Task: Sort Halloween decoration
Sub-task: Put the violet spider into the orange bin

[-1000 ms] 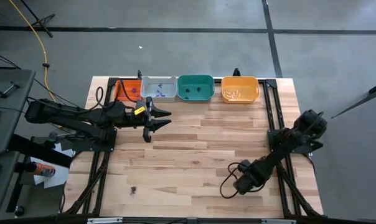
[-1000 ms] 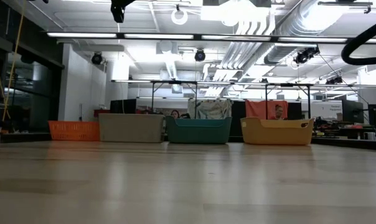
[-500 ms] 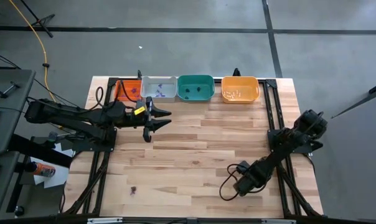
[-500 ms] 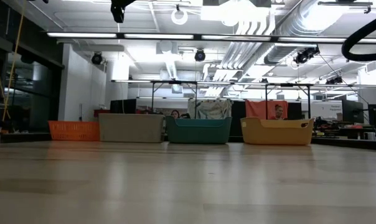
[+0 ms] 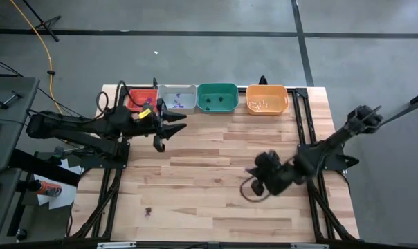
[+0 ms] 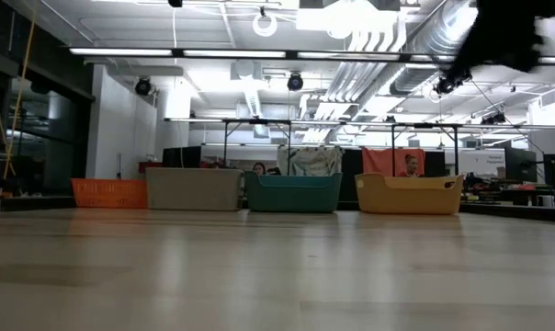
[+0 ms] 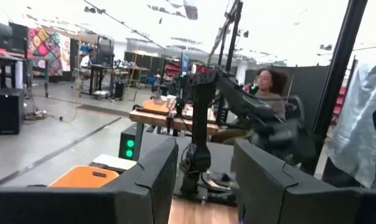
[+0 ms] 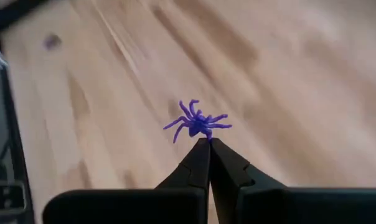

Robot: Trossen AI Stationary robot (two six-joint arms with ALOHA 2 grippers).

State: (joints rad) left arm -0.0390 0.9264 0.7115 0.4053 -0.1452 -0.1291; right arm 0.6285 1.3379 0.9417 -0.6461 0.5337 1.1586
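A tiny purple spider trinket (image 8: pixel 197 123) sticks out past the tips of my right gripper (image 8: pixel 208 147), which is shut on it above the bare wood. In the high view my right gripper (image 5: pixel 256 182) hangs over the table's right middle. My left gripper (image 5: pixel 167 128) stands open with nothing between its fingers (image 7: pixel 203 180), just in front of the red tray (image 5: pixel 141 99) and the grey tray (image 5: pixel 176 97). Another purple trinket (image 5: pixel 148 211) lies on the table near the front left. My right gripper pinches the purple spider by its near side (image 8: pixel 202 134), between the very tips of its two fingers. The fingers slant downward toward the table. The spider is lifted clear of the wood, its legs spread beyond the fingertips.
Along the far edge stand the red tray, the grey tray, a green tray (image 5: pixel 217 97) and an orange tray (image 5: pixel 267 99), each holding small trinkets. The same trays show in the low view, with the green tray (image 6: pixel 292 193) in the middle. Open wood lies between both arms.
My right gripper has risen from low at the table's near right and swung toward the table's middle, turning as it went. My left gripper has risen a little in front of the red and grey trays.
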